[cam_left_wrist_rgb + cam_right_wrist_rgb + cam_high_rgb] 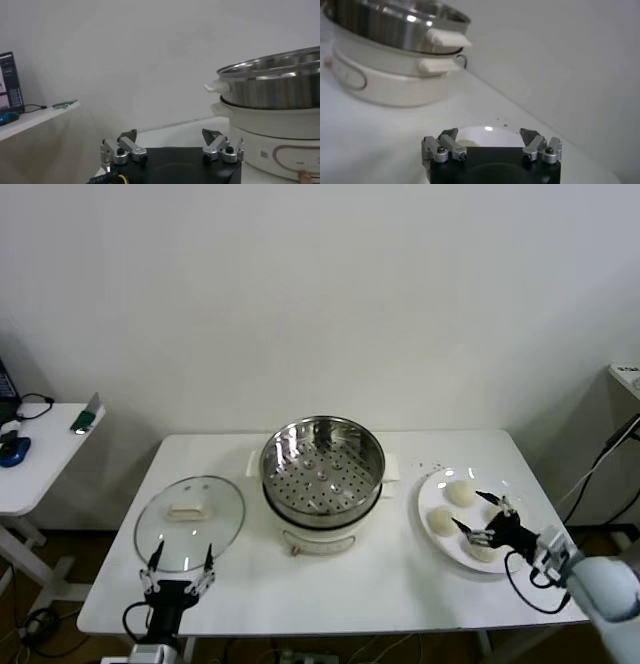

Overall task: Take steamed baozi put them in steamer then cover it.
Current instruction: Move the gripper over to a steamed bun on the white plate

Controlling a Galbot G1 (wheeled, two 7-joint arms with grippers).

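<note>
The steel steamer [322, 474] stands uncovered on its white base at the table's middle, its perforated tray bare. It fills the side of the left wrist view [280, 90] and the right wrist view [385, 25]. The glass cover [190, 522] with a cream handle lies flat on the table to the steamer's left. Four baozi show on a white plate [432, 486]: one far [461, 493], one left [440, 520], one near [483, 551], one partly behind my right gripper. My right gripper [470, 511] [489, 134] hangs open well above the plate and the buns. My left gripper [183, 556] [169, 136] is open at the cover's near edge, holding nothing.
The white table [400, 594] has its front edge close under the left gripper. A lower side table [40, 454] with small items stands far left. A black cable [600, 464] runs down past the table's right end. A plain wall is behind.
</note>
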